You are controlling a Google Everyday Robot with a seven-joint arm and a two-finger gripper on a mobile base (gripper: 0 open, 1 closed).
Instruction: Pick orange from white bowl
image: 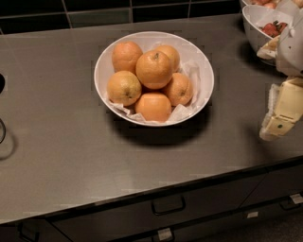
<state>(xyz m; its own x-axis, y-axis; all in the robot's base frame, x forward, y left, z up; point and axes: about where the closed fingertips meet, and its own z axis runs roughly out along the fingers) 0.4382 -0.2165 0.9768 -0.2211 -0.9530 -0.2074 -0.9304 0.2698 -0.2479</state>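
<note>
The white bowl stands on the grey counter, a little behind its middle, lined with crumpled white paper. It holds several oranges. The orange, the largest and brightest, sits on top of the pile with a small dark stem dimple facing up. A paler yellowish orange lies at the bowl's left. My gripper hangs at the right edge of the view, above the counter and well to the right of the bowl, pointing down and left. It touches nothing and holds nothing.
A white bowl of red strawberries stands at the back right, just behind my arm. A dark tiled wall runs along the back. The counter's front edge has drawers with handles below. A dark object shows at the far left.
</note>
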